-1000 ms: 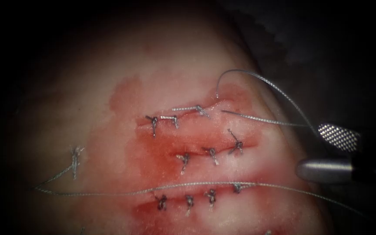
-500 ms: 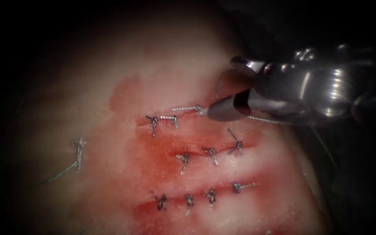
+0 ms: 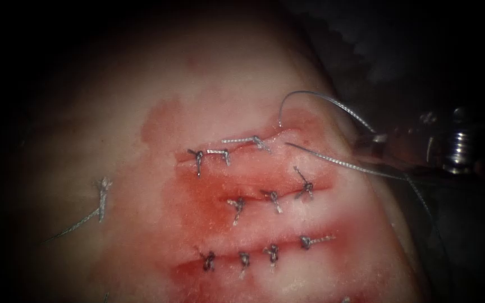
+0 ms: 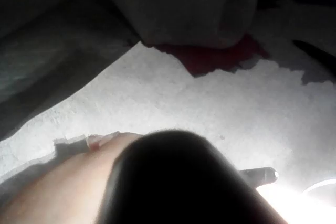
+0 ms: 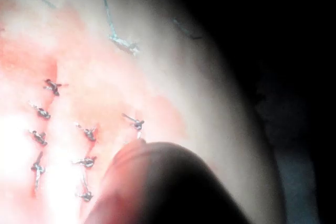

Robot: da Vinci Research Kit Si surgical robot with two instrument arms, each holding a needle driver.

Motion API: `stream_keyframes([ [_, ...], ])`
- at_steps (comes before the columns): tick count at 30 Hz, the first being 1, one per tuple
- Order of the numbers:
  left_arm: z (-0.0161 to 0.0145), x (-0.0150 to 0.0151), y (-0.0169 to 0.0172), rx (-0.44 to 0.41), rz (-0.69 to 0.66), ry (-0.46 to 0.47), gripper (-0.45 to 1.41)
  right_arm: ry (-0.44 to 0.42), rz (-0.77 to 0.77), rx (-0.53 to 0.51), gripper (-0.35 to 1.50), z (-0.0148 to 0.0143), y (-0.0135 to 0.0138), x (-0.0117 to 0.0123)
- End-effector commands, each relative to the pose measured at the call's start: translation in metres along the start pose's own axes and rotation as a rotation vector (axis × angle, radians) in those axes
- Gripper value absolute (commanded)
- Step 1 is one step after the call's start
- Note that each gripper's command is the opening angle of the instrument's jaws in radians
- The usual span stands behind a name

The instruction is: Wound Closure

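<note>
The tissue (image 3: 225, 84) carries three stitched cuts, one above the other; the top one (image 3: 237, 147) has knots along it. From its right end a thread (image 3: 321, 97) rises, arcs to the right and meets the tip of my right tool (image 3: 370, 143), which sits right of the cuts with its jaws shut on that thread. A second strand (image 3: 338, 160) runs from the same cut's right end to below the tool. In the right wrist view the knots (image 5: 86, 132) lie beyond my dark shaft (image 5: 168, 187). My left tool's shaft (image 4: 173, 182) looms dark in the left wrist view.
Red fluid (image 3: 209, 196) stains the tissue around the middle cut (image 3: 270, 196) and the lower cut (image 3: 254, 255). A lone stitch with a trailing thread end (image 3: 102, 193) sits far left. The tissue drops off into dark cloth on the right (image 3: 422, 235).
My right tool, open at the lower right, came in open to the top cut's right end, then drew back right, shut on the arcing thread. The long thread across the lower cut is gone.
</note>
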Motion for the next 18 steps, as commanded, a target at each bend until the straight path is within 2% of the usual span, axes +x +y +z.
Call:
stream_keyframes([
  [1,0.0007,-0.0013,0.0002,-0.005,0.005,-0.011,0.96,-0.027,0.02,-0.038,-0.25,0.0021,0.0001,0.0],
  [4,0.0023,-0.0011,0.0008,-0.02,0.067,-0.034,0.99,-0.047,0.046,-0.057,-0.21,0.0037,0.0003,-0.0003],
  [5,0.0028,-0.0008,0.0011,-0.028,0.071,-0.042,0.99,-0.053,0.055,-0.062,0.06,0.0039,0.0003,-0.0007],
  [6,0.0033,-0.0005,0.0015,-0.033,0.075,-0.047,0.99,-0.054,0.058,-0.06,0.17,0.004,0.0001,-0.001],
  [11,0.0038,-0.0003,0.0019,-0.036,0.078,-0.049,0.99,-0.056,0.057,-0.063,0.59,0.0044,-0.0007,-0.0011],
  [13,0.0038,-0.0003,0.002,-0.037,0.078,-0.05,0.99,-0.054,0.056,-0.057,0.64,0.0046,-0.0009,-0.0011],
  [14,0.0038,-0.0003,0.002,-0.038,0.078,-0.051,0.99,-0.055,0.055,-0.055,0.76,0.0049,-0.0009,-0.0009],
  [18,0.0039,-0.0002,0.002,-0.035,0.079,-0.047,0.99,-0.057,0.054,-0.05,0.81,0.0055,-0.001,-0.0008],
])
